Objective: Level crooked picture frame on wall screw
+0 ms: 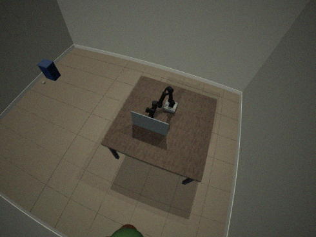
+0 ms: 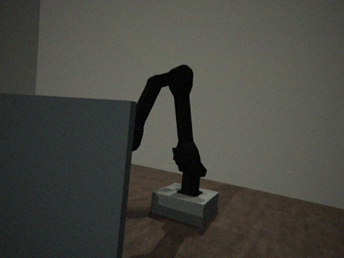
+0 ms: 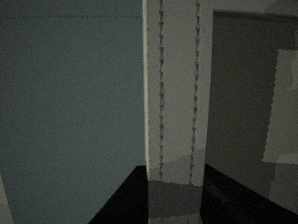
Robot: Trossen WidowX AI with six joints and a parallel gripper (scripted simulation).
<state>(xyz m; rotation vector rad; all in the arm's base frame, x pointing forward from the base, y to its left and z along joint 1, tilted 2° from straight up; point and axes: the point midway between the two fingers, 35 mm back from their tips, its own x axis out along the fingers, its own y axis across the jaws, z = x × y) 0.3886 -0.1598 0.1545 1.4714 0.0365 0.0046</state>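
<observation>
The picture frame (image 3: 177,100) shows only in the wrist view, as a pale bar with two dark dashed lines running up the middle, beside a dark picture area. Another pale bar joins it at the upper right. My gripper (image 3: 170,174) is shut on this bar, with one black finger on each side at the bottom of the view. The blue-grey panel (image 1: 149,123) (image 2: 58,176) (image 3: 70,100) stands behind the frame and hides it and the fingers from the top and exterior views. The screw and the notched strip are not visible. The frame's tilt cannot be told from these views.
The arm's pale base block (image 1: 169,107) (image 2: 179,204) stands on the brown table (image 1: 190,138) (image 2: 262,226), on the gripper's side of the panel. A blue box (image 1: 49,69) is far off at the left wall, and a green object (image 1: 127,232) shows at the bottom edge.
</observation>
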